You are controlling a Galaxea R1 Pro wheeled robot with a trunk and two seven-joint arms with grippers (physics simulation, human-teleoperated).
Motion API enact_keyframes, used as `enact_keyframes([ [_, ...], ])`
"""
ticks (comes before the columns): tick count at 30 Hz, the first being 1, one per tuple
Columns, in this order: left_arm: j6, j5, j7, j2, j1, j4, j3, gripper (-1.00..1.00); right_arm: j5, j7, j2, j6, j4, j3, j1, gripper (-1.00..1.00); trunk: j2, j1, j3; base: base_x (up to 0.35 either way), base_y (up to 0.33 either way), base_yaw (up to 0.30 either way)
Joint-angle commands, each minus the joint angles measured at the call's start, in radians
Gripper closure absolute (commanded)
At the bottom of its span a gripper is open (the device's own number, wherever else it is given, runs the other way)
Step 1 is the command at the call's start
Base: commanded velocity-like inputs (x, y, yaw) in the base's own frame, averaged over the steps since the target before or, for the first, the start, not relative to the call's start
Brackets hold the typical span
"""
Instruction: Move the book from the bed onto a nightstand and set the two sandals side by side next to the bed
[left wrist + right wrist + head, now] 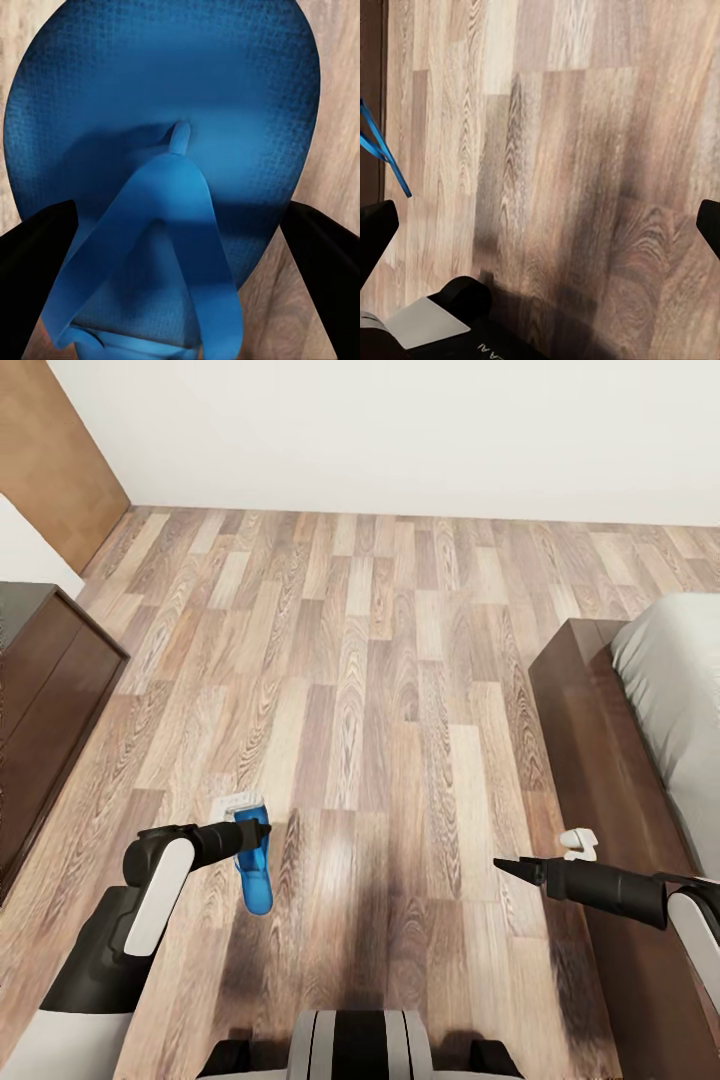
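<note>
Sandal [254,868] blue, pinched in my left gripper [250,838] above wood floor [380,690], well apart from bed [670,700]. Strap [176,225] faces wrist camera. My right gripper [512,868] spread, holding nothing, near bed frame [600,760].

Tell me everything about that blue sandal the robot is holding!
The sandal is bright blue and looks like smooth plastic, with a finely dotted sole and a Y-shaped strap fixed by a toe post. The left gripper holds it, jaws on either side of its heel end. From the head camera it hangs toe-down over the wood floor; whether its tip touches the planks cannot be told. The bed is off to the robot's right.
</note>
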Motion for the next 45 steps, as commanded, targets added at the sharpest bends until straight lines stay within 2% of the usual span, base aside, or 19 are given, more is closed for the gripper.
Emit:
enact_keyframes([
  [1,0.002,0.011,0.009,0.001,0.0,-0.001,-0.001,1.0,0.003,0.006,0.0,0.004,0.0,-0.001,0.0,-1.0,0.0,0.0,0.001,-0.187,0.0,0.0],
  [15,0.001,0.018,0.004,0.003,0.0,-0.006,0.001,1.0,0.003,0.007,0.0,0.004,0.0,-0.005,0.0,-1.0,0.0,0.0,0.024,-0.222,0.0,0.0],
  [45,0.0,0.02,0.008,-0.004,0.0,-0.008,0.0,1.0,0.003,0.007,0.0,-0.009,0.0,-0.008,0.0,-1.0,0.0,0.0,0.074,-0.019,0.0,0.0],
])
